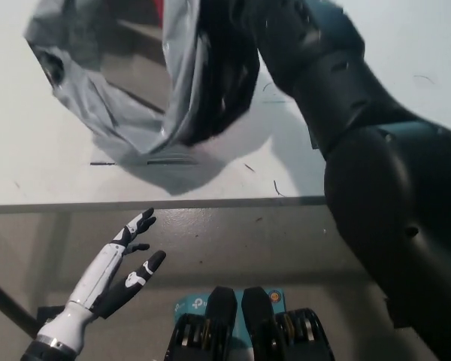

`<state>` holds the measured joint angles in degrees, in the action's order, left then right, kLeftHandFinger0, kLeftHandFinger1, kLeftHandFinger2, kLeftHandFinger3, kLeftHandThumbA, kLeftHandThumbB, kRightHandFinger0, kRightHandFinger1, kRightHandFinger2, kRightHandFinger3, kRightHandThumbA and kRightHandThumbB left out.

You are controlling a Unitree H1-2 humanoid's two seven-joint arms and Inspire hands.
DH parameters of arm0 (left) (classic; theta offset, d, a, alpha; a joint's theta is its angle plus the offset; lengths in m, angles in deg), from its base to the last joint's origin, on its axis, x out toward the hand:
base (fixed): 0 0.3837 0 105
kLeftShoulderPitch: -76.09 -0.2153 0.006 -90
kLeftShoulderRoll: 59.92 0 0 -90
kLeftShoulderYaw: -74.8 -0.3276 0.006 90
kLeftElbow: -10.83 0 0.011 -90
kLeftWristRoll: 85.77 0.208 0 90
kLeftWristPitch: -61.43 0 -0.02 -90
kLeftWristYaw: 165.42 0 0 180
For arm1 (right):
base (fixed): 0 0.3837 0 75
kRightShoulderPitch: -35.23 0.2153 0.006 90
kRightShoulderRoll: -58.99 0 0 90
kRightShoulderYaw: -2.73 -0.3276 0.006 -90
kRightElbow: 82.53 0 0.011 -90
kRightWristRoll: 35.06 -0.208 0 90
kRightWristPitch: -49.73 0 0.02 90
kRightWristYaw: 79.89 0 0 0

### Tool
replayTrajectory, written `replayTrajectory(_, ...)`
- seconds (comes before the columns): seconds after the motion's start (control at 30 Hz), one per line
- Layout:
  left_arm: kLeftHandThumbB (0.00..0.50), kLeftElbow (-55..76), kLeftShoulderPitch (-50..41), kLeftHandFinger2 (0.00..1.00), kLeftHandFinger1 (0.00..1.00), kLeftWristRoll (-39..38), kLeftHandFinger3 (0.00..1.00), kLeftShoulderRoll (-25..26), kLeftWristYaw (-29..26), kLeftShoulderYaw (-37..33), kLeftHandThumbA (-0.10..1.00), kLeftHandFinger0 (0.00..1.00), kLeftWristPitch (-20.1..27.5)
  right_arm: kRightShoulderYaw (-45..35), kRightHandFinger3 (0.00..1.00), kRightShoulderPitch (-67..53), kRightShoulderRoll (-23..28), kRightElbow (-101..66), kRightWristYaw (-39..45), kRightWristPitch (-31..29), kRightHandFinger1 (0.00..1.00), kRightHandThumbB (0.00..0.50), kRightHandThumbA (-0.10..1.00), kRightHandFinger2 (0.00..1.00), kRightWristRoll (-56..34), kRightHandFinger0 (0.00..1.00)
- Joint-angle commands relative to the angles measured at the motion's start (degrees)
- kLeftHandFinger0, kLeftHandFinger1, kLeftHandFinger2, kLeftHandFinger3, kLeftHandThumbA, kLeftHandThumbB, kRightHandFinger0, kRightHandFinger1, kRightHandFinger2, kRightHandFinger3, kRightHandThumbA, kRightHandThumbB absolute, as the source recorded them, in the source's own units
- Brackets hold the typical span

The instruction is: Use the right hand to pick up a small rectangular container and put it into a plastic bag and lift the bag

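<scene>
Hanging over the white table (45, 169), a grey and black plastic bag (109, 90) gaped wide, its mouth turned toward the camera and its crumpled lower end close above the tabletop, where it cast a dark shadow. The black right arm (338, 98) reached in from the lower right and met the bag's right edge, but the right hand (222, 83) was out of view beyond the picture's top edge; it seemed to grip the bag there, though how its fingers were set could not be made out. A small red patch (159, 9) showed at the bag's top edge, too little of it to say what it was; the container could not be picked out. The white left hand (124, 263) rested at lower left, below the table's front edge, fingers spread and holding nothing.
</scene>
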<state>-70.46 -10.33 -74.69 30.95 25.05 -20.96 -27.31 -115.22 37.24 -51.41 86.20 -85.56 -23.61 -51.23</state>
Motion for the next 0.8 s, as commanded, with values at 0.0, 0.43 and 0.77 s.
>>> replayTrajectory(0.0, 0.145, 1.95, 0.79, 1.0, 1.0, 1.38, 1.0, 1.33, 0.73, -0.46, 0.9, 0.88, 0.65, 0.96, 0.96, -0.21, 0.31, 0.93, -3.49, -6.73, 0.2, 0.107, -0.1, 0.78, -0.72, 0.0)
replayTrajectory(0.43, 0.13, 2.02, 2.01, 1.0, 1.0, 3.18, 1.0, 1.86, 1.46, -1.35, 0.89, 0.88, 0.85, 15.21, 1.0, -1.64, 5.09, 2.51, -2.01, -0.45, 1.0, 0.282, 0.81, 1.0, 7.46, 1.0)
replayTrajectory(0.77, 0.127, 2.11, 2.24, 1.0, 0.97, 3.8, 1.0, 1.8, 1.9, -1.65, 0.87, 0.86, 0.77, 31.45, 1.0, 1.71, 7.05, 0.75, -1.26, -5.93, 1.0, 0.401, 0.82, 1.0, 18.3, 1.0)
